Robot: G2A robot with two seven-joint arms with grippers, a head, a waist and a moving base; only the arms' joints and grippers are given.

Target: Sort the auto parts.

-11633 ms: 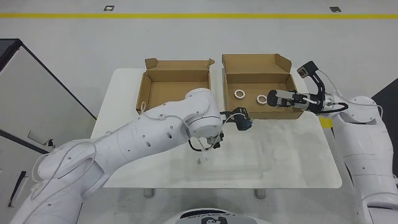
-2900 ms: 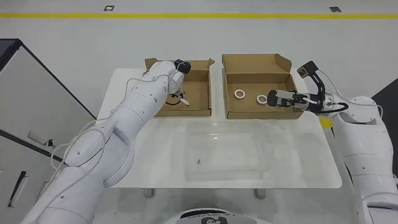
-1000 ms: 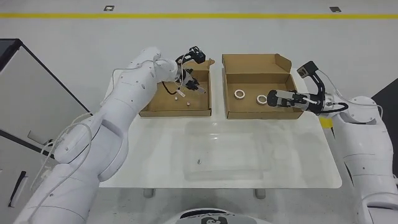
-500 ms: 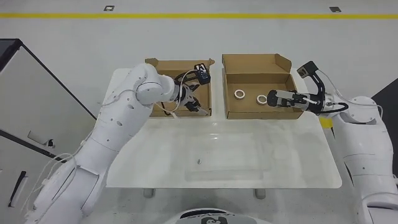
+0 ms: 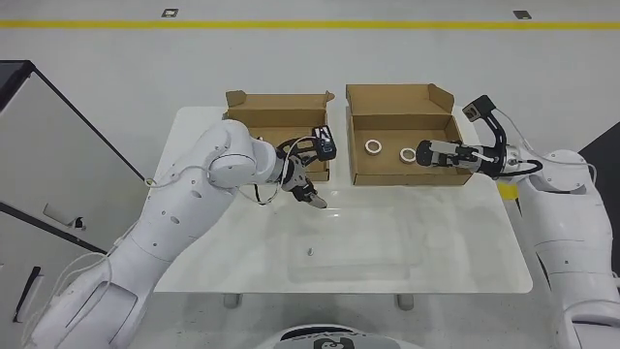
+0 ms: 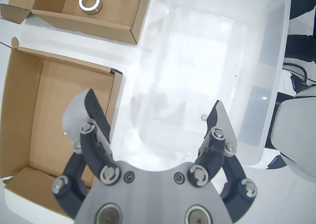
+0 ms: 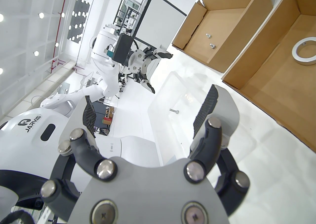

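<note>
The left gripper (image 5: pixel 310 191), released, is hovering at the far edge of the clear bin (image 5: pixel 363 237); the right gripper (image 5: pixel 418 153), released, beyond it.

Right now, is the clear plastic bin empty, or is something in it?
Not empty: one small bolt lies on the floor of the clear plastic bin.

You had a white table (image 5: pixel 465 242) carrying a left cardboard box (image 5: pixel 276 110) beside a right cardboard box (image 5: pixel 397 98), with a clear plastic bin (image 5: pixel 378 242) nearer the robot.
</note>
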